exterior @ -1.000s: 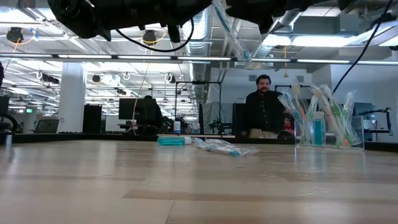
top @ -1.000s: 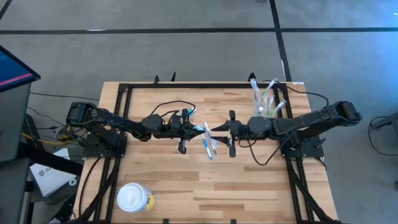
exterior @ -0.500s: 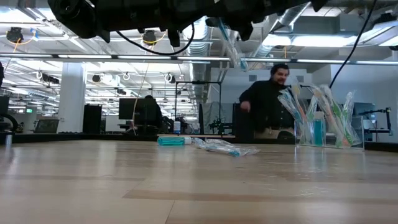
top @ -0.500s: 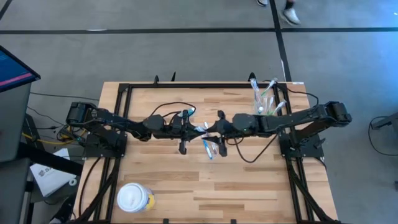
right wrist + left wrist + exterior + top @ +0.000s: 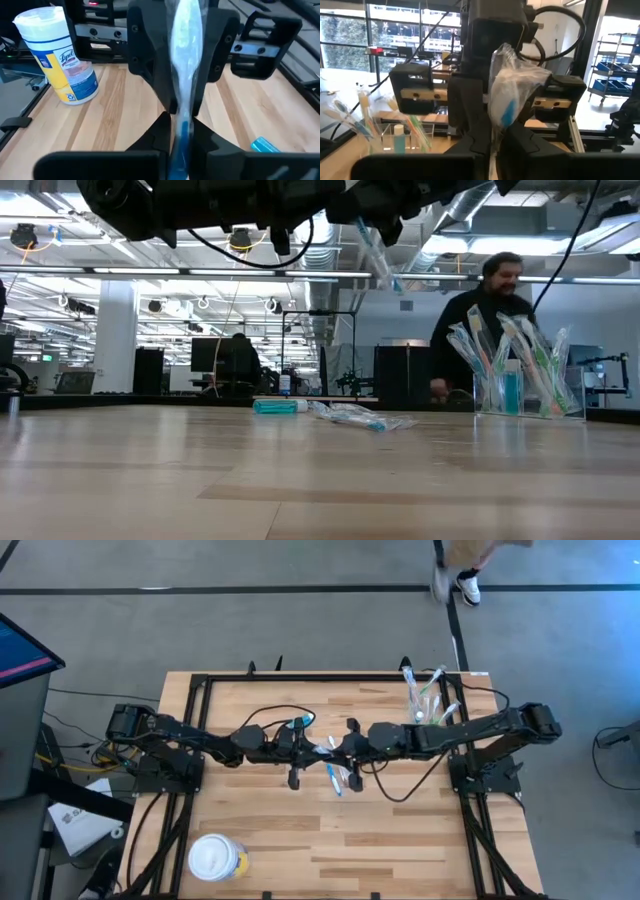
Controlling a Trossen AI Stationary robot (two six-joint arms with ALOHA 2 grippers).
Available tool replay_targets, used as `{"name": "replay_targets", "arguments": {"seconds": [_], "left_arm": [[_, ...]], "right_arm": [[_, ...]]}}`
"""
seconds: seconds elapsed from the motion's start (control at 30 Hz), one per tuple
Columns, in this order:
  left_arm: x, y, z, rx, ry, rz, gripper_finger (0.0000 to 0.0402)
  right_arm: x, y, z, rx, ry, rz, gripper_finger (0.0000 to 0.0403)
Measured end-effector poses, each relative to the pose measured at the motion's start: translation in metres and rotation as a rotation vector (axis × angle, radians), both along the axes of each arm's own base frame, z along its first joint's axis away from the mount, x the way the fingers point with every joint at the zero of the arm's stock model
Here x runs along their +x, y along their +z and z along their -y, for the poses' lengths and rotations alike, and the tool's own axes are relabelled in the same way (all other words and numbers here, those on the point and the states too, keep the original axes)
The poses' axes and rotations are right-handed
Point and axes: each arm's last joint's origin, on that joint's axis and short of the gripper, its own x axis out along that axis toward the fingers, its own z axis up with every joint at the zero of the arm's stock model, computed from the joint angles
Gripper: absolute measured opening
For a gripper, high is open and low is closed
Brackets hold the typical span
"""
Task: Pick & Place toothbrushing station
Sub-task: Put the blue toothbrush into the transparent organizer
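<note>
Clearly, everything turns on the wrapped toothbrush [image 5: 324, 747], which hangs in the air over the middle of the worktop [image 5: 330, 840], caught between the 2 claws where the arms meet nose to nose. The left claw [image 5: 311, 747] reaches in from its side and the right claw [image 5: 341, 746] from the other, almost touching. In each wrist view the brush stands up from between that arm's own fingers, and the right claw looks narrow and pinched on it. Whether the left one is easing off, I cannot tell.

From the low view the toothbrush [image 5: 375, 255] sits high above the wood, its long axis steep and tilted, the lower end leaning toward the clear tumbler [image 5: 515, 392]. That tumbler [image 5: 428, 705], already bristling with brushes, stands near the far right corner, back along the right arm and well apart from the meeting point. The right arm is plainly the nearer one to carry the brush there, and I judge it needs to bring the brush close to upright over the rim.

A loose toothbrush lies on the worktop just below the claws, and a small blue tube [image 5: 275, 407] rests beside it.
</note>
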Motion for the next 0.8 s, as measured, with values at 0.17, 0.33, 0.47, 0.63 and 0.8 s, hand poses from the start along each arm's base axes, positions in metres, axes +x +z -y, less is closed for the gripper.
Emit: {"name": "replay_targets", "arguments": {"seconds": [0.17,0.33,0.47,0.63,0.8], "left_arm": [[0.0,-0.001,0.0,-0.001,0.0,-0.007,0.0054],[0.0,-0.001,0.0,-0.001,0.004,-0.011,0.0081],[0.0,-0.002,0.0,-0.001,0.003,-0.018,0.0092],[0.0,-0.003,0.0,-0.001,0.003,-0.023,0.0097],[0.0,-0.003,0.0,-0.001,0.003,-0.024,0.0097]], "right_arm": [[-0.001,0.002,-0.001,-0.013,0.003,0.007,0.0022],[-0.005,0.006,-0.002,-0.019,-0.002,0.01,0.0021],[-0.01,0.009,-0.004,-0.038,-0.025,-0.002,0.0021],[-0.021,0.015,-0.006,-0.068,-0.072,-0.02,0.0021],[-0.04,0.011,-0.005,-0.061,-0.119,-0.016,0.0021]]}}
